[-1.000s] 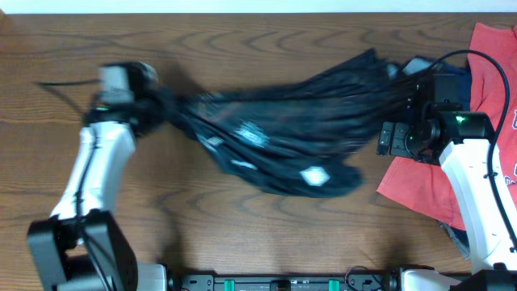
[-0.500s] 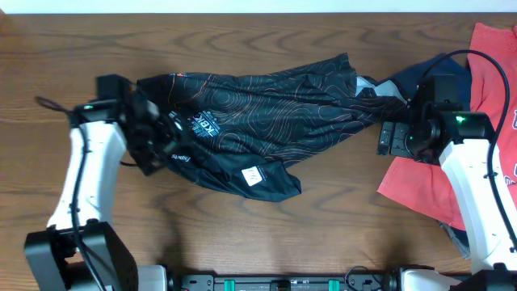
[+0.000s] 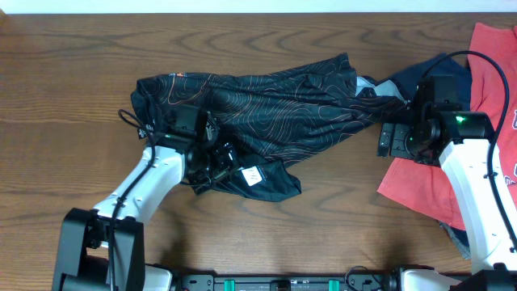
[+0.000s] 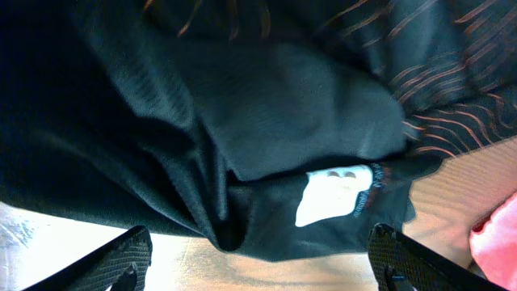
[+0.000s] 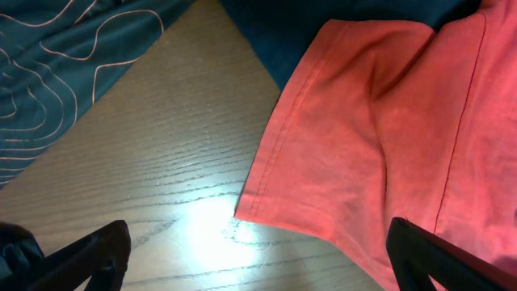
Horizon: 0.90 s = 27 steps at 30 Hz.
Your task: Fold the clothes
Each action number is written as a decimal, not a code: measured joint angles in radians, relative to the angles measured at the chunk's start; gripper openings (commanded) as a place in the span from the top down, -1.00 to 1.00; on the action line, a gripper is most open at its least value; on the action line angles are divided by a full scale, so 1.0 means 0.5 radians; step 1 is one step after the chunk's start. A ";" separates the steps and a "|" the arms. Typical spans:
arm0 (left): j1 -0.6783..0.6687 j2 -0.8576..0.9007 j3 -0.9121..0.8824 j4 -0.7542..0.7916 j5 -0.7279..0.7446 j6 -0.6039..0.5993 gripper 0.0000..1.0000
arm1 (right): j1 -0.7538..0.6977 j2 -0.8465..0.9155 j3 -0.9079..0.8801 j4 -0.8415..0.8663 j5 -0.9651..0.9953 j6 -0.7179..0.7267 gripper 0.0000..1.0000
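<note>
Overhead, the black jersey (image 3: 275,93) lies crumpled at mid-table. Its lower hem sits under the left gripper (image 4: 258,246), which hangs wide open, apparently gripping nothing; the right gripper (image 5: 257,242) gapes empty over the edge of the red tee (image 5: 380,121). Spreading seems the step in hand: next, pinch a hem and pull it flat.

A red tee (image 3: 412,184) lay rumpled at the three o'clock edge of the wooden table (image 3: 323,242). A navy-blue garment (image 3: 404,81) peeked out from under it at the tee's ten o'clock side, touching it.
</note>
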 measured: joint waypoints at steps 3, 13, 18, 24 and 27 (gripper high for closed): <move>-0.040 0.000 -0.028 0.012 -0.060 -0.082 -0.71 | 0.000 0.000 0.000 0.000 0.000 0.000 -0.98; -0.231 0.000 -0.073 0.082 -0.282 -0.243 -0.57 | 0.000 0.000 0.000 -0.024 0.000 0.000 -0.98; -0.268 0.009 -0.073 0.089 -0.372 -0.278 -0.18 | 0.000 0.000 0.000 -0.038 0.000 0.000 -0.99; -0.268 0.023 -0.074 0.094 -0.423 -0.293 0.09 | 0.000 0.000 0.000 -0.039 0.000 0.000 -0.98; -0.275 0.023 -0.075 0.095 -0.430 -0.293 0.07 | 0.000 0.000 0.000 -0.041 0.000 0.000 -0.98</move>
